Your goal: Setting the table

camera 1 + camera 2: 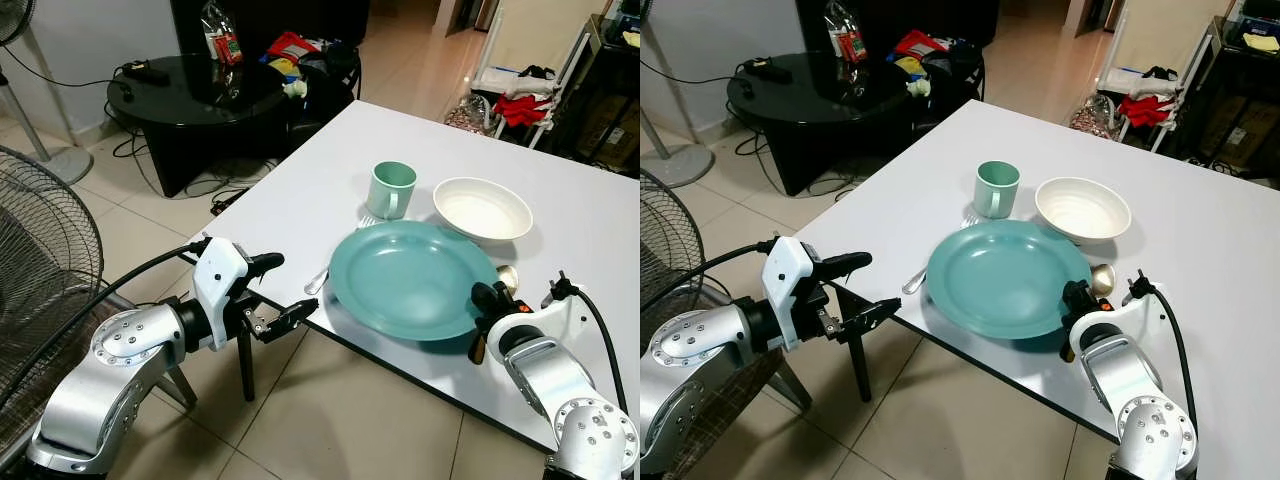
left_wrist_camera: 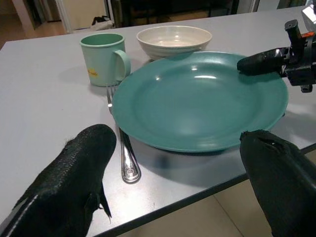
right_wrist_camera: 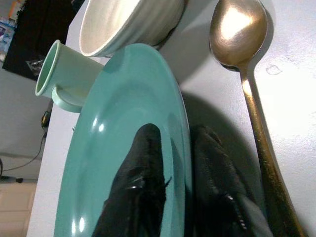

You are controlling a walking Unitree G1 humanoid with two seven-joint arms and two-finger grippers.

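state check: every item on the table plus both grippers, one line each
teal plate: tilted, empty, rim pinched by right gripper
mug: upright
white bowl: upright, empty
fork: lying, partly under plate
spoon: lying beside plate
left gripper: open, off table edge
right gripper: shut on plate rim

The left arm is extended forward at the desk's [image 1: 300,180] near-left corner, its hand [image 1: 285,292] held off the edge with the two black fingers [image 2: 74,177] spread wide apart. The right arm is bent over the near edge; the right hand [image 1: 485,322] is closed on the plate [image 1: 410,275] rim, one finger [image 3: 136,187] above, one below.
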